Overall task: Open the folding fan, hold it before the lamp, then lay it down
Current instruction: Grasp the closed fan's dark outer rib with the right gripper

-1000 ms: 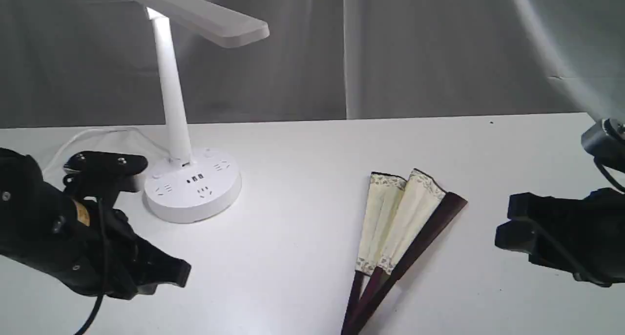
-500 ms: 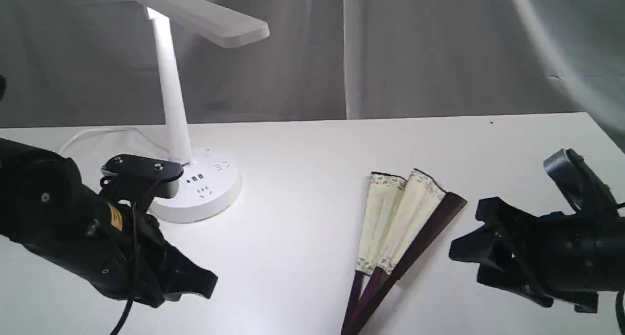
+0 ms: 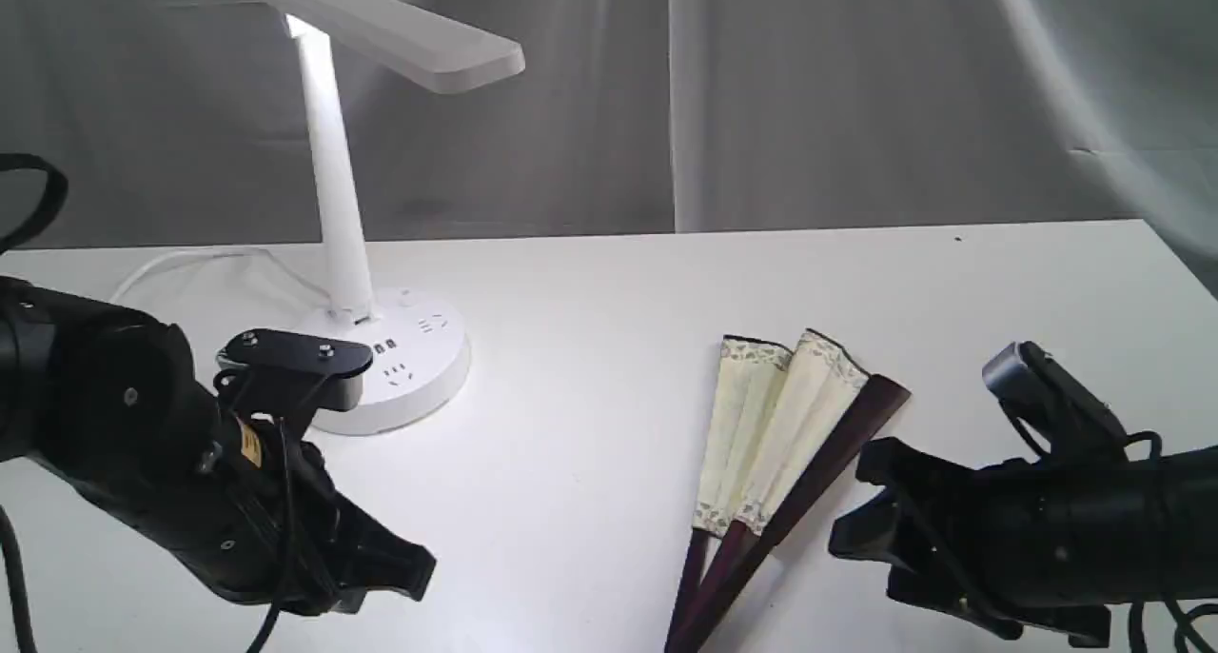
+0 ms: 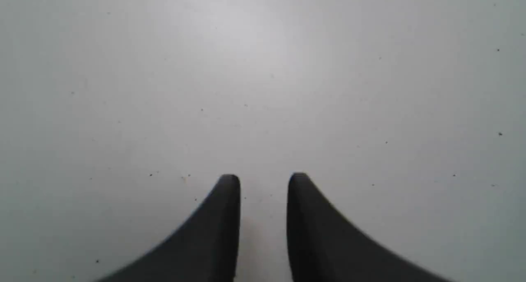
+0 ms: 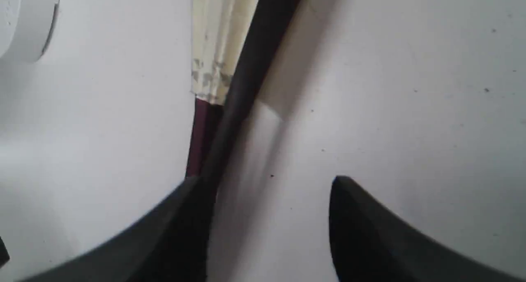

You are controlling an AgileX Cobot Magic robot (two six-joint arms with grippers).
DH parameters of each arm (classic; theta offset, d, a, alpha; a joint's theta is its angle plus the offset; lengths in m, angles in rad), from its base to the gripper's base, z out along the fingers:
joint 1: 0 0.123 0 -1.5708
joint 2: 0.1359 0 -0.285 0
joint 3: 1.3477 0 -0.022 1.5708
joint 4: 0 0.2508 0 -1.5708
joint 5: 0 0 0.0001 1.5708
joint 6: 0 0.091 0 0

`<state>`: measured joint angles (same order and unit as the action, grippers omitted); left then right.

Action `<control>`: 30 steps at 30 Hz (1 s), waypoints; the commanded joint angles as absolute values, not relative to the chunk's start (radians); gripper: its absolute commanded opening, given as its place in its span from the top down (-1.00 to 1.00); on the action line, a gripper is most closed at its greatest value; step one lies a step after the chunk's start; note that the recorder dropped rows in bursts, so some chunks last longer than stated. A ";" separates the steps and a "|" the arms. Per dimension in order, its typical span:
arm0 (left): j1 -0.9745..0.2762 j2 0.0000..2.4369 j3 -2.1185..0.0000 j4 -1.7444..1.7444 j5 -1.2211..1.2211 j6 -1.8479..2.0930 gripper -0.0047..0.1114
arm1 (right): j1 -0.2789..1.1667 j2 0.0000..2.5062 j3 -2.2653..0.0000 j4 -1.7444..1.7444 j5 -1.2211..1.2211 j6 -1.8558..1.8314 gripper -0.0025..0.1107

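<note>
Right claw [image 3: 852, 501] has moved in from 3 o'clock, now just beside the folding fan's [image 3: 780, 425] dark guard, jaws wide apart, one finger [image 5: 181, 216] alongside the ribs. Left claw [image 3: 409, 572] has crept toward the fan, jaws slightly apart, over bare table [image 3: 590, 291]. Fan unmoved, part-spread flat on the table, at 4 o'clock from the lamp [image 3: 333, 206].
</note>
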<state>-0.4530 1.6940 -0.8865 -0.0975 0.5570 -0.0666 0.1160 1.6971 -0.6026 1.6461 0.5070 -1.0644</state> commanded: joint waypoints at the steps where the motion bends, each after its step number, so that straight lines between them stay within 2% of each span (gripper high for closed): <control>1: -0.458 1.691 -0.900 -0.102 0.566 -0.066 0.58 | 0.132 1.713 -0.607 1.744 0.501 -1.099 0.13; 8: -0.458 1.691 -0.912 -0.102 0.585 -0.066 0.58 | 0.132 1.846 -0.722 1.744 0.624 -1.078 0.13; 22: -0.458 1.691 -0.912 -0.102 0.578 -0.066 0.58 | 0.156 1.980 -0.841 1.744 0.610 -0.957 0.13; 30: -0.458 1.691 -0.912 -0.102 0.578 -0.066 0.58 | 0.179 1.985 -0.851 1.744 0.523 -0.941 0.13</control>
